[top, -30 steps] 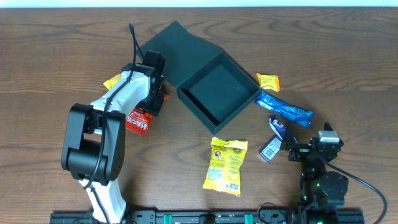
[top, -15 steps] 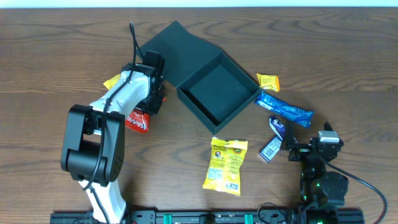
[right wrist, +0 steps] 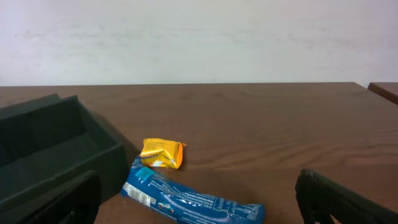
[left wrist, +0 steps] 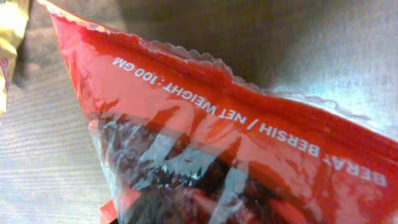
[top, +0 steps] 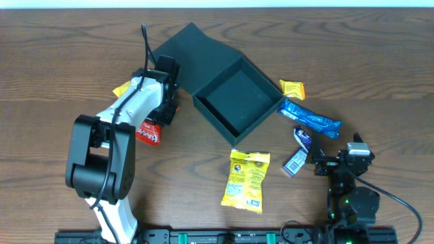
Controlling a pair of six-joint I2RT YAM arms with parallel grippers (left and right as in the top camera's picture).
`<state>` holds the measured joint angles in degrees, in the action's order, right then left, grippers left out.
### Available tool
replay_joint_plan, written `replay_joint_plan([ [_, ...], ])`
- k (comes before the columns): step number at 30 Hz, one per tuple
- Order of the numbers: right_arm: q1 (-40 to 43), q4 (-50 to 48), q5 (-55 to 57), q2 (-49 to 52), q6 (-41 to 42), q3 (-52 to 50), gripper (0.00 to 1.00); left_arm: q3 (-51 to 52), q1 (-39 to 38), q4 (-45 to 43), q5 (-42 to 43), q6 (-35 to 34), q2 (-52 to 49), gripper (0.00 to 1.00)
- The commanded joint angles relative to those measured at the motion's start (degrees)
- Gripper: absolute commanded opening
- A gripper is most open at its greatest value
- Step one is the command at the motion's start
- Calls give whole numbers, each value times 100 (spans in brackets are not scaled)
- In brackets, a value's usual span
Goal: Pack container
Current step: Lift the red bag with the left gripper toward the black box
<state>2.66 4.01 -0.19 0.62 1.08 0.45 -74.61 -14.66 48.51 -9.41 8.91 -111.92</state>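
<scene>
Red packet [top: 148, 132] shifted slightly under left gripper [top: 168, 112], left of table's middle; grip hidden, cannot tell | container [top: 237, 102] open, mid-table toward far edge, just right of that gripper | right gripper [top: 317, 163] spread wide, near front-right edge, apart from container

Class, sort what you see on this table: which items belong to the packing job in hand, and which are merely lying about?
In hand now:
box
red packet, close under the left wrist camera

Lying untouched, probably for packing later:
yellow bag
blue bar
small orange packet
purple packet
yellow wrapper
</scene>
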Motion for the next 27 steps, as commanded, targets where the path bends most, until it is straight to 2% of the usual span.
replay_joint_plan([
  [1, -44, 26, -4, -33, 81, -13, 99, -44, 20, 179, 85, 260, 212, 28],
  [9, -44, 26, -4, -33, 81, -13, 99, -138, -238, 264, 98, 472, 1075, 30],
  [11, -44, 26, -4, -33, 81, -13, 99, -138, -369, 264, 188, 616, 1351, 34],
  [17, -44, 26, -4, -33, 81, -13, 99, -138, -1023, 221, 986, 2026, 2092, 34],
  [22, -44, 26, -4, -33, 81, -13, 99, -142, -1547, -4, 964, 2326, 2341, 29],
  [25, -44, 26, -4, -33, 81, -13, 99, -144, -1823, -302, 977, 2365, 2361, 30],
  [27, -44, 26, -4, -33, 81, -13, 99, -142, -1998, -525, 1239, 2697, 2361, 29],
])
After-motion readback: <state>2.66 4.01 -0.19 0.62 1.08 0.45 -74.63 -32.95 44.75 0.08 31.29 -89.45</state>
